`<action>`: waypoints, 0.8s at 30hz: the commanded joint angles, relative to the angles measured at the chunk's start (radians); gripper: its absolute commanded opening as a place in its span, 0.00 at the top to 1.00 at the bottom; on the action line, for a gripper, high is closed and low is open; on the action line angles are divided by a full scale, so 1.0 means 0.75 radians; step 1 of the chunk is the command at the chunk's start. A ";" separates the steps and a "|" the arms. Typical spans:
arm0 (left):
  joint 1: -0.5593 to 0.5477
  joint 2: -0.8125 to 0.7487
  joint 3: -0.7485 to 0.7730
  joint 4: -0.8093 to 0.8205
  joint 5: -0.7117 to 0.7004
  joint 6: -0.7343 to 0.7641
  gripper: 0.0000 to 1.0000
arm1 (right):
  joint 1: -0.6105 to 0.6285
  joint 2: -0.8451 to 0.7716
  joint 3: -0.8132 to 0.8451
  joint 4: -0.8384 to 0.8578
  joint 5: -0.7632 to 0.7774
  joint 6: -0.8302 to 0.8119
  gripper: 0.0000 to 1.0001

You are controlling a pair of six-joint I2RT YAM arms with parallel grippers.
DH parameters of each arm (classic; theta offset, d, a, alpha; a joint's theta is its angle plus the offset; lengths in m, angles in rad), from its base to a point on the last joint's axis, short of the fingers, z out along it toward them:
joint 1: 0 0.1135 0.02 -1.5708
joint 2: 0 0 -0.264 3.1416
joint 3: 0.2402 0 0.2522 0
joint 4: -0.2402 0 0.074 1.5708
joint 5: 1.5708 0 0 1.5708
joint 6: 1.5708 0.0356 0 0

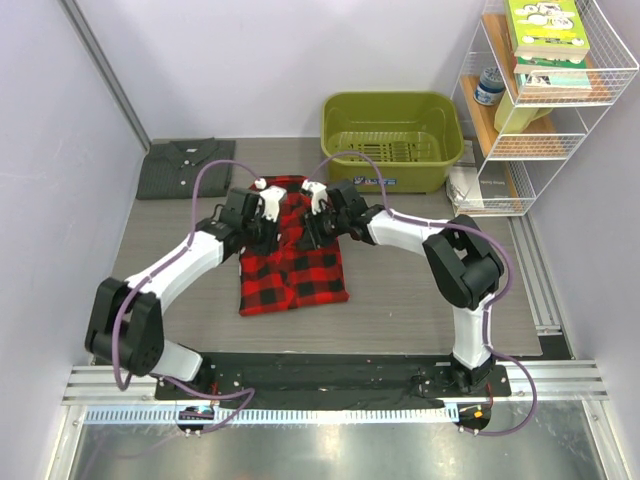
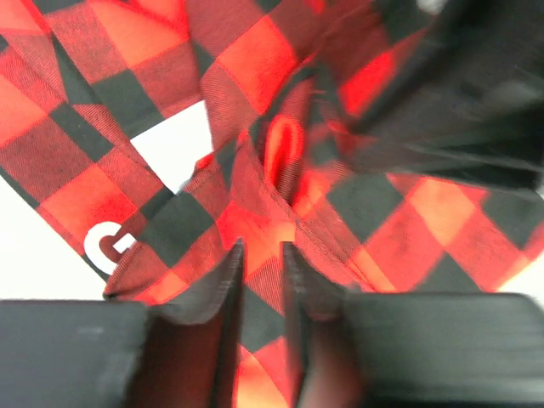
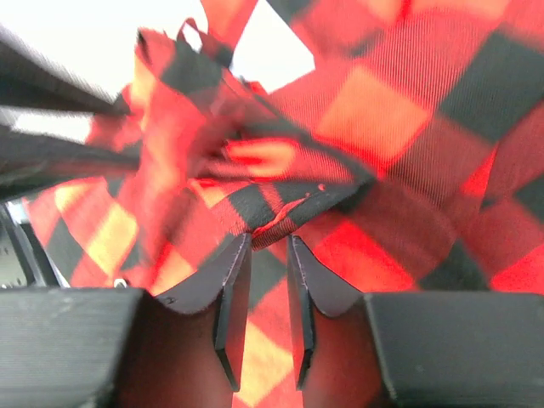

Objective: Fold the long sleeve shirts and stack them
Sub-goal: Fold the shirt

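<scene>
Top external: plaid shirt long axis near-far, slightly tilted.

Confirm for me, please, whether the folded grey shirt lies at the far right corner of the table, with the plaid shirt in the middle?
Not quite. The folded grey shirt lies at the far left corner of the table, not the far right, as the top view shows. The plaid shirt is indeed in the middle.
</scene>
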 commanded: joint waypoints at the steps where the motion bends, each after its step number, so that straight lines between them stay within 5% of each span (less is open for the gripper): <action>1: 0.008 -0.133 -0.052 0.070 0.083 -0.005 0.87 | -0.003 0.030 0.102 0.113 0.000 0.048 0.70; 7: 0.010 -0.209 -0.126 0.139 0.203 0.018 0.94 | 0.014 0.141 0.174 0.117 -0.027 0.060 0.70; 8: 0.010 -0.201 -0.128 0.143 0.187 0.018 0.90 | 0.014 0.157 0.182 0.115 -0.023 0.064 0.70; 9: 0.012 -0.187 -0.122 0.135 0.094 -0.007 0.73 | 0.012 0.180 0.200 0.111 -0.019 0.070 0.71; 12: 0.039 -0.119 -0.095 0.157 0.048 -0.035 0.60 | 0.014 0.188 0.209 0.089 -0.002 0.060 0.71; 24: 0.037 0.138 -0.019 0.327 0.060 -0.138 0.47 | 0.012 0.129 0.127 0.095 0.063 0.083 0.67</action>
